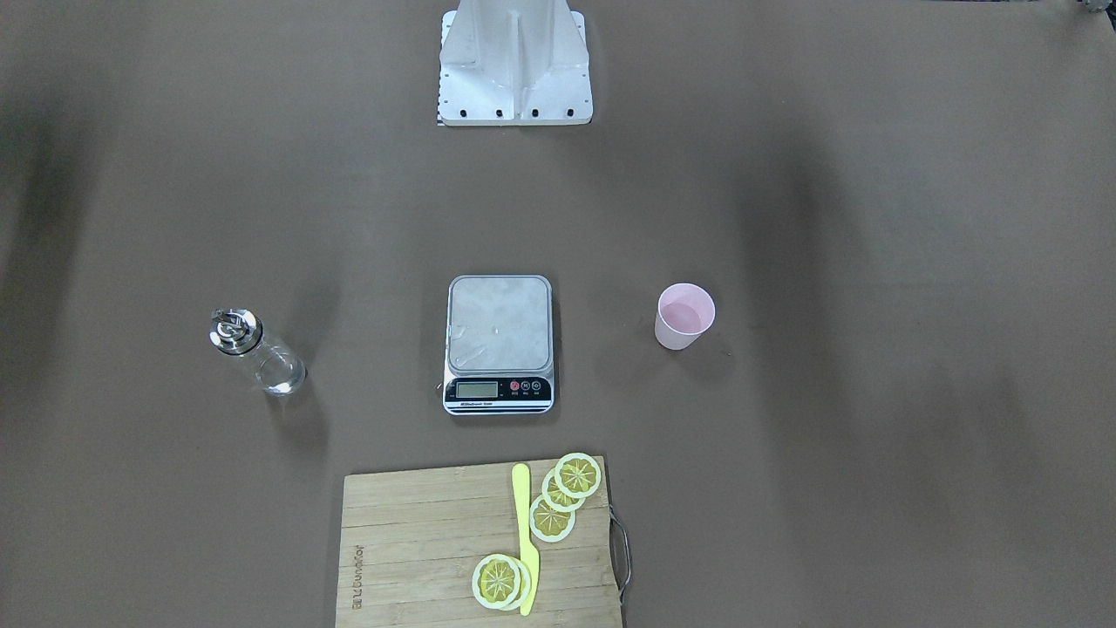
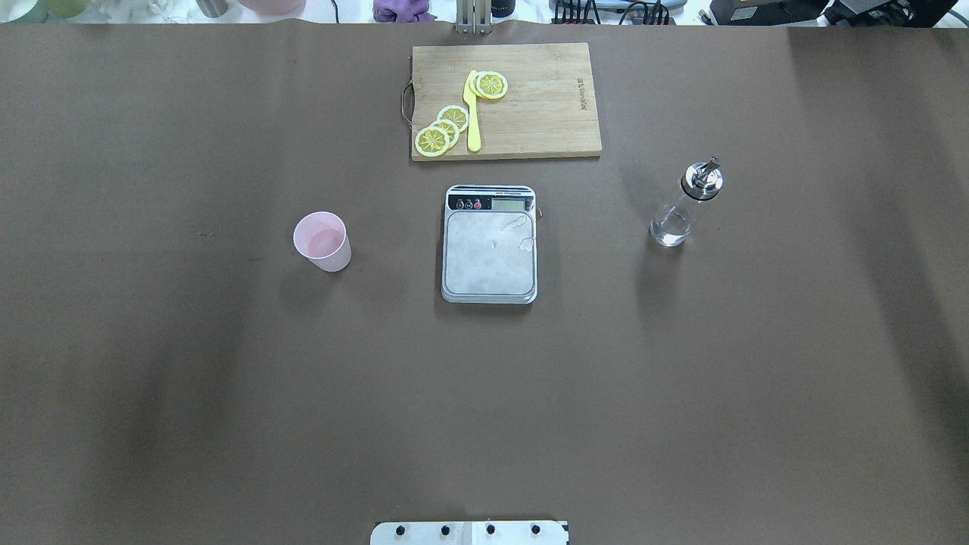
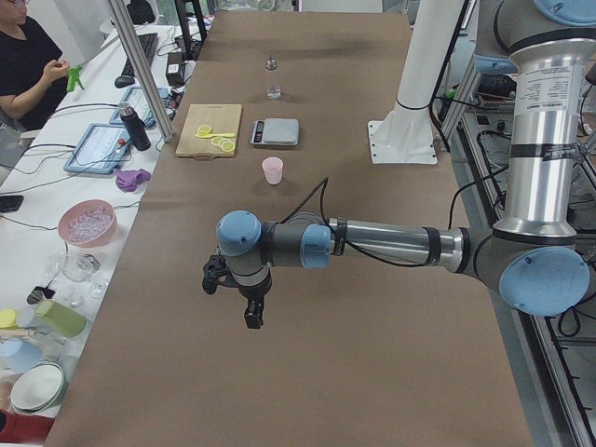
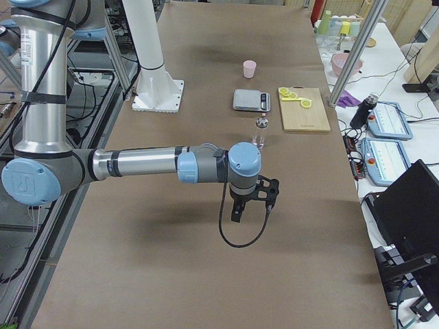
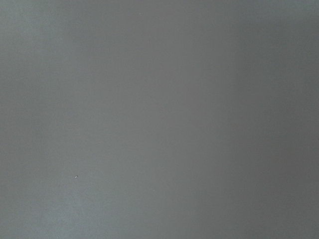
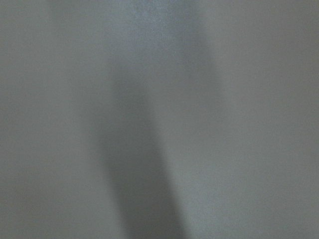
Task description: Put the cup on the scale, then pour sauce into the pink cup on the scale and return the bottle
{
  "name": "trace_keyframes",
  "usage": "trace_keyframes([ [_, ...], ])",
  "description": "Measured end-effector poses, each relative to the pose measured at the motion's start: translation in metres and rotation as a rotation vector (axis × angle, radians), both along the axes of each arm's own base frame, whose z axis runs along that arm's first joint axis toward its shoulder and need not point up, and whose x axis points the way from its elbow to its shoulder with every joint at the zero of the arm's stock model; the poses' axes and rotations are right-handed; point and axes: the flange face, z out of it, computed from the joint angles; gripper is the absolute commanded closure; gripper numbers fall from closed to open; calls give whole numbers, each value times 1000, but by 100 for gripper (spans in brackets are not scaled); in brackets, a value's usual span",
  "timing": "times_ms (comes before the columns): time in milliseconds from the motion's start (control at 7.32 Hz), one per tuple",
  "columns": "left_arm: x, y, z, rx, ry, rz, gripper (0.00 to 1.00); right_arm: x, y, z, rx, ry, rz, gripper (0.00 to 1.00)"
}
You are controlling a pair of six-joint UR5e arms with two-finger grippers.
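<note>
The pale pink cup (image 2: 323, 241) stands upright on the brown table, left of the scale (image 2: 490, 253) in the overhead view and apart from it. The scale's steel platform is bare. The clear glass bottle (image 2: 683, 206) with a silver pourer cap stands upright to the scale's right. In the front-facing view the cup (image 1: 684, 316) is on the right, the scale (image 1: 500, 344) is in the middle and the bottle (image 1: 255, 351) is on the left. My left gripper (image 3: 235, 298) hangs over the table far from the cup. My right gripper (image 4: 251, 204) hangs well away from the bottle (image 4: 260, 130). I cannot tell whether either is open or shut.
A wooden cutting board (image 2: 545, 113) with lemon slices (image 2: 443, 130) and a yellow knife (image 2: 473, 113) lies beyond the scale. The robot's base plate (image 1: 514, 65) is on the near side. Both wrist views show only plain table surface.
</note>
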Motion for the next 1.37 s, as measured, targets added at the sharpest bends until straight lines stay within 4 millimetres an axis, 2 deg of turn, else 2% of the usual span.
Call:
trace_keyframes([
  [683, 0, -5, 0, 5, -1, 5, 2, -1, -2, 1, -5, -1, -1, 0],
  [1365, 3, -16, -15, 46, 4, 9, 2, -2, -1, 2, -8, -2, -2, 0],
])
